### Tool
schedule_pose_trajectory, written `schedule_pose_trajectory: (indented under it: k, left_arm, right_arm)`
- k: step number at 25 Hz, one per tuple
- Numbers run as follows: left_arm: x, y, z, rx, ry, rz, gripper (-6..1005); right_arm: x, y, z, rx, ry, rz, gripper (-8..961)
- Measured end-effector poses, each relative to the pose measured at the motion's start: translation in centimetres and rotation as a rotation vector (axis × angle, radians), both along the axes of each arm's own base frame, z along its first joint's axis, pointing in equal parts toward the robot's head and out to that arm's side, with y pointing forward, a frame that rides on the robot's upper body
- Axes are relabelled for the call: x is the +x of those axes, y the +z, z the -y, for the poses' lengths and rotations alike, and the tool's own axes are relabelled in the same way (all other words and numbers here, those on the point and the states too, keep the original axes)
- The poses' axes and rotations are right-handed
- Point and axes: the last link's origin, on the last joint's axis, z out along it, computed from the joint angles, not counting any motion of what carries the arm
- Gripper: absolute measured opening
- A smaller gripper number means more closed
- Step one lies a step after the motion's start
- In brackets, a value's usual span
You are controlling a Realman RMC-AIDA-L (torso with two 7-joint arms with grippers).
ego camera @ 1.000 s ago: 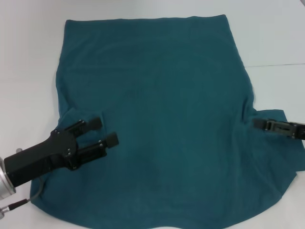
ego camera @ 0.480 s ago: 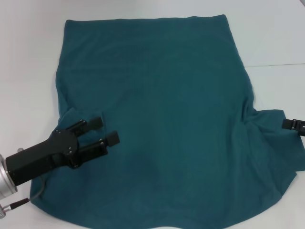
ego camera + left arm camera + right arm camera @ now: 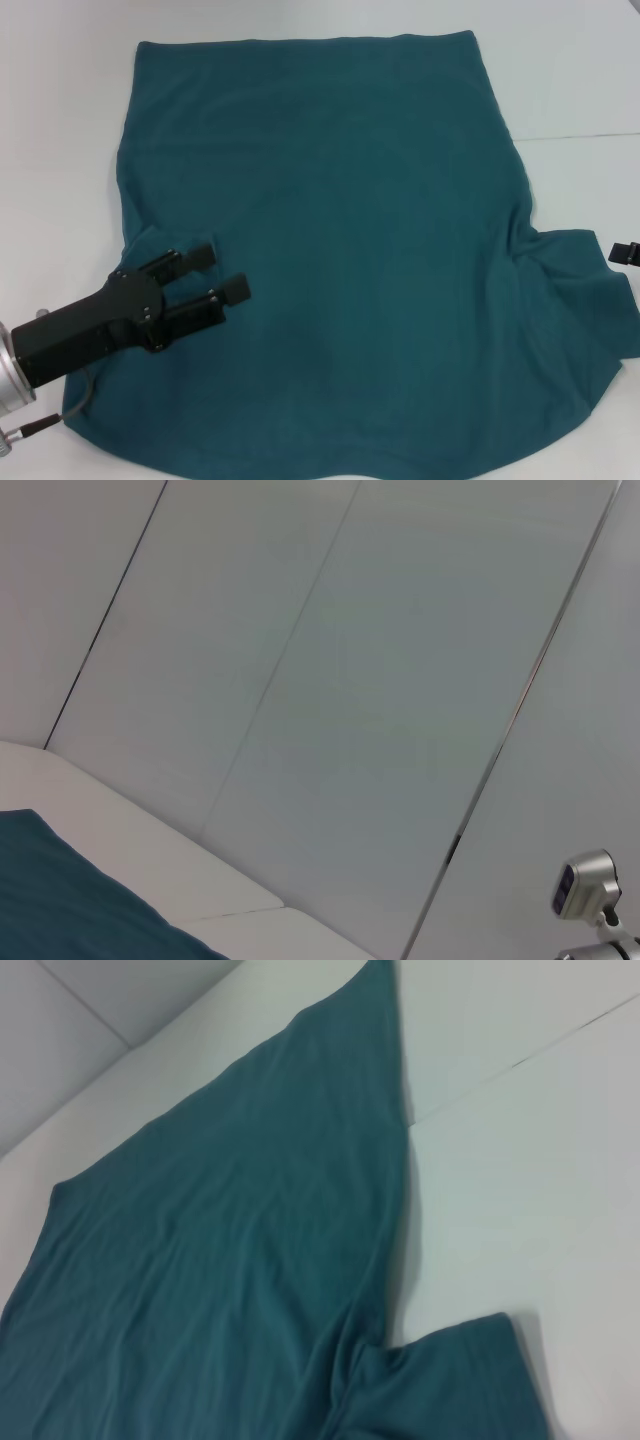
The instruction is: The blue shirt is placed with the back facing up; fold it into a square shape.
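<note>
My left gripper (image 3: 222, 274), jaws open, hovers over the blue shirt (image 3: 340, 230) at eight o'clock, sleeve-folding stage; my right gripper (image 3: 626, 252), state unclear, sits at three o'clock.

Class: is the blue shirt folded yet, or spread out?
Mostly spread out: the blue shirt lies flat on the white table, with only its left sleeve tucked inward beneath the open left hand.

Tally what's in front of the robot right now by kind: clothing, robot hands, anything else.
Shirts: 1, the blue shirt spread on the white table.
Robot hands: 2, the left hand over the shirt's near left part, the right hand at the right edge.
Tables: 1.
Total: 4.
</note>
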Motion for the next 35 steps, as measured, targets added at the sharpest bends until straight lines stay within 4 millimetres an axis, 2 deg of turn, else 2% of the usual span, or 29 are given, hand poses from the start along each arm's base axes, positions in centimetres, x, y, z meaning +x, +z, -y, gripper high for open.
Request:
schedule_pose_trajectory:
  k: [16, 35]
  left_arm:
    - [0.0, 0.1, -0.1, -0.007, 0.011, 0.003, 870]
    - [-0.2, 0.3, 0.0, -0.005, 0.019, 0.0, 869]
  right_arm:
    - [-0.1, -2.4, 0.2, 0.018, -0.04, -0.055, 877]
    - [-0.4, -3.2, -0.4, 0.064, -0.063, -0.124, 876]
